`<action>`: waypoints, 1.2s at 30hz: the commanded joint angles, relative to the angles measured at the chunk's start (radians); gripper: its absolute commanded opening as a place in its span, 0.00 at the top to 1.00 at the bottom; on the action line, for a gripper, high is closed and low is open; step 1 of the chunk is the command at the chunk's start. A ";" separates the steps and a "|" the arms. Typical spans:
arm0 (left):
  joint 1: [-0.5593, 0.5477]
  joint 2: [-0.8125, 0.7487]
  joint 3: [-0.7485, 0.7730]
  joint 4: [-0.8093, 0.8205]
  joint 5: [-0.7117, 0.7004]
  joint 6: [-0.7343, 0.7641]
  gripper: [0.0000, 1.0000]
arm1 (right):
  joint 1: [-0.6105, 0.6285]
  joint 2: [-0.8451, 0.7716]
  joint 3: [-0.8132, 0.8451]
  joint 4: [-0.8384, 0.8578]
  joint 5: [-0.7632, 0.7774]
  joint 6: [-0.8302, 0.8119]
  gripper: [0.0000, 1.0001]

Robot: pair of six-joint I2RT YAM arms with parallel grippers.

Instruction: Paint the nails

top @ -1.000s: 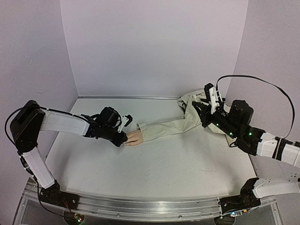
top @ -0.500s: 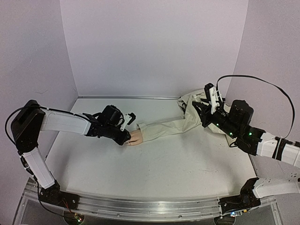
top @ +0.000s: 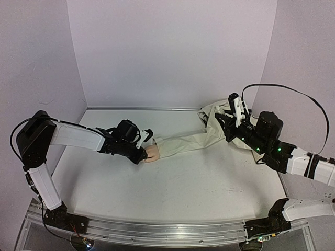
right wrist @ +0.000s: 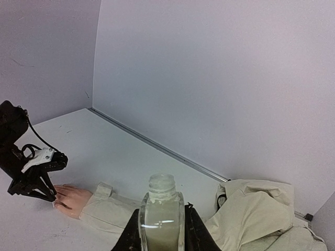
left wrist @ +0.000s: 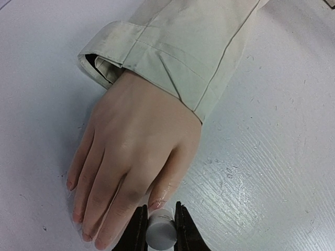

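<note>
Step in hand, by look of it: brush on thumb. Left jaws clamped on white brush cap (left wrist: 160,235), tip at glossy thumb nail (left wrist: 158,202). Fake hand (left wrist: 131,157) flat on tabletop (top: 172,188), fingers pointing 9 o'clock, other nails (left wrist: 77,214) looking bare. Beige sleeve (top: 183,142) trails toward 3 o'clock. Right jaws clamped on open bottle (right wrist: 160,217), over bunched cloth at 2 o'clock. Next probably needs small sideways shift to neighbouring finger, light touch.

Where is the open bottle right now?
In the right wrist view, the open bottle stands upright, clamped in the right gripper toward the back right, beside the bunched beige sleeve and well apart from the fake hand.
</note>
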 commanded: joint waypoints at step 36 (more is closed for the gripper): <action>-0.005 -0.017 -0.003 0.074 -0.072 0.026 1.00 | -0.008 -0.006 0.006 0.097 -0.011 0.018 1.00</action>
